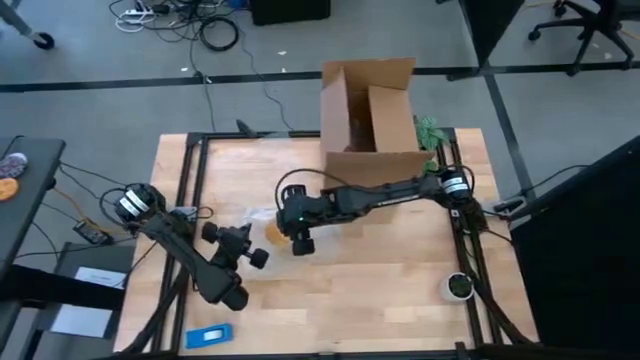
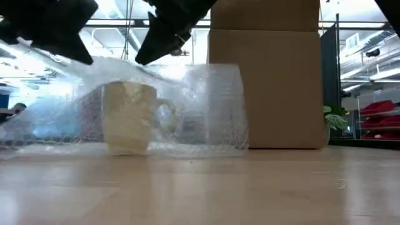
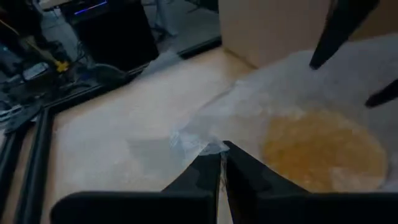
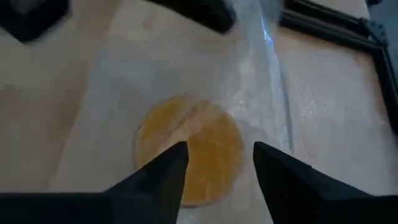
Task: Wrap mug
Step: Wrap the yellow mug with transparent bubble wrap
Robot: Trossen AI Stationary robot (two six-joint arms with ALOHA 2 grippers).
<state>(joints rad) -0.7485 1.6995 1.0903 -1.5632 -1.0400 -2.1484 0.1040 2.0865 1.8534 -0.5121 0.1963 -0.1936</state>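
Pinching the bubble wrap (image 3: 205, 134) edge between closed fingers, the left end effector (image 3: 222, 163) sits left of the wrap-covered orange mug (image 4: 189, 148) mid-worktop (image 1: 400, 290), while the right end effector (image 4: 217, 163) hovers open above it.

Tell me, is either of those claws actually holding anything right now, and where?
The left gripper is shut on an edge of the bubble wrap draped over the mug. The right gripper hangs open above the mug, holding nothing.
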